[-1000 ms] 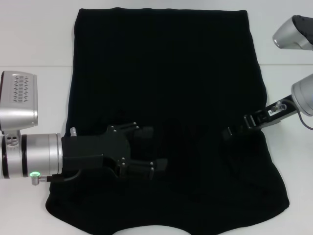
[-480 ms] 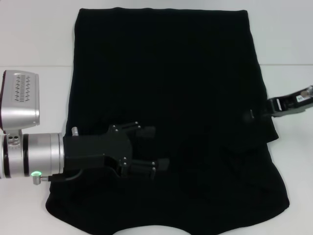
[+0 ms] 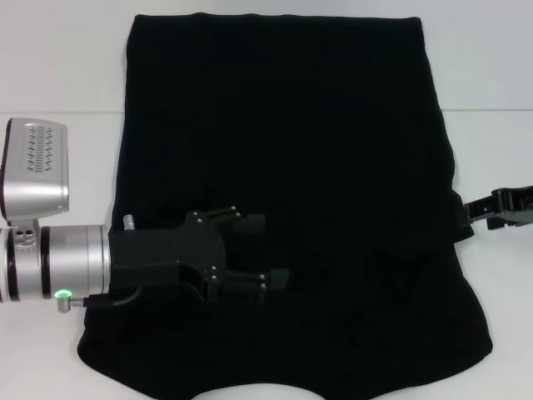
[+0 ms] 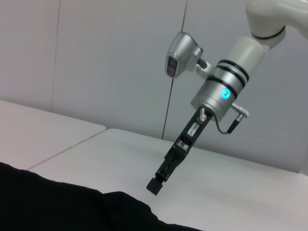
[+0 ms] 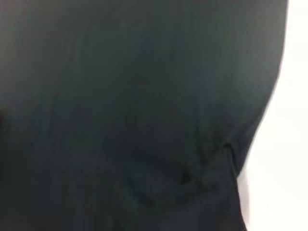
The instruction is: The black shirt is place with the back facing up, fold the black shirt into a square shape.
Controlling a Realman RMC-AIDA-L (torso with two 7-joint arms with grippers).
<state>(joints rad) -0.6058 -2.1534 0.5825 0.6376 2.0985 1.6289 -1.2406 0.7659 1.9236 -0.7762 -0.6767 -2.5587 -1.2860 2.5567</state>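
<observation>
The black shirt (image 3: 283,125) lies flat on the white table, plain side up, its sides spread out and flaring toward the shoulders. My left gripper (image 3: 262,250) hovers open over the shirt's lower left part, its fingers (image 3: 250,222) spread with only flat cloth beneath them. My right gripper (image 3: 481,208) is at the shirt's right edge, just off the fabric near a small bump in the hem line. In the left wrist view the right gripper (image 4: 155,185) points down beside the shirt (image 4: 57,207). The right wrist view is filled by the shirt (image 5: 120,96), showing a crease near its edge.
The white table (image 3: 50,75) shows bare on both sides of the shirt. A seam between table panels runs across at mid-height. A light wall stands behind the table in the left wrist view.
My right gripper has drawn back to the right, from over the shirt's right middle to just past its edge. The left gripper has barely shifted.
</observation>
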